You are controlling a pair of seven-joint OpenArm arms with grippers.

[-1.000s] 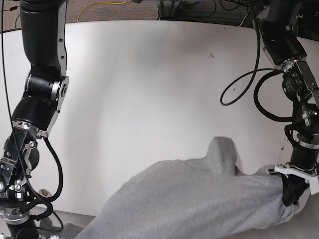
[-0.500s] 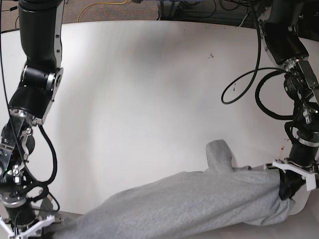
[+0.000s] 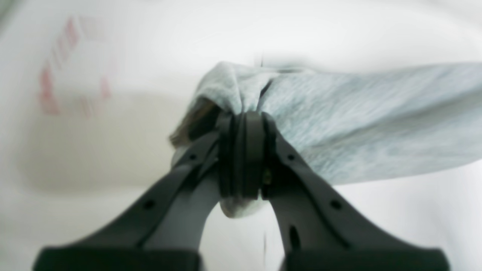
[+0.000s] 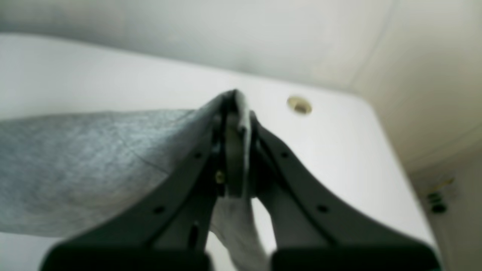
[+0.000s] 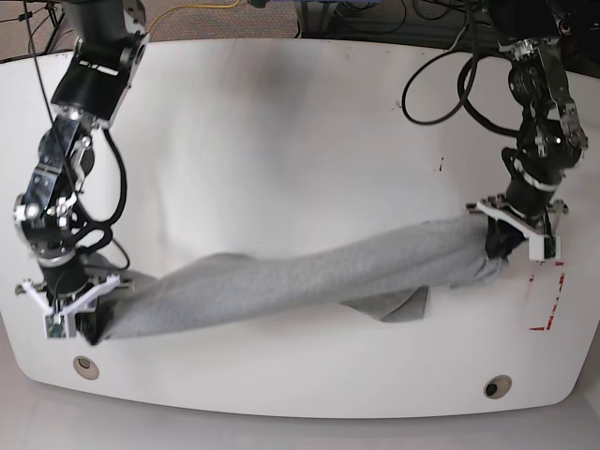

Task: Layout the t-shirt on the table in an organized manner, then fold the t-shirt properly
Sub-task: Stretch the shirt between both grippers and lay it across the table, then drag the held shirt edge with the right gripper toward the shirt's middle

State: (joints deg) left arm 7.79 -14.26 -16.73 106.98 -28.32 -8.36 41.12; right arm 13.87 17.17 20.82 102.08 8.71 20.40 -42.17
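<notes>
The grey t-shirt point(image 5: 300, 277) hangs stretched as a long band between my two grippers, well above the white table point(image 5: 281, 141). A loose flap point(image 5: 398, 305) droops near the right. My left gripper point(image 5: 499, 246), on the base view's right, is shut on one end of the t-shirt point(image 3: 339, 113); its closed tips point(image 3: 243, 124) pinch bunched fabric. My right gripper point(image 5: 82, 319), on the base view's left, is shut on the other end point(image 4: 94, 158); its tips point(image 4: 233, 113) clamp a fabric edge. No lettering shows.
Two round grommet holes sit near the table's front edge point(image 5: 85, 366) point(image 5: 497, 385); one shows in the right wrist view point(image 4: 299, 104). A red-outlined rectangle mark point(image 5: 548, 298) lies at the front right, blurred in the left wrist view point(image 3: 71, 71). Black cables point(image 5: 441, 84) loop by the left arm.
Both arms have moved back and down with the t-shirt. The cloth, earlier already held up between the grippers at the front, is now pulled out into a long band across the table.
</notes>
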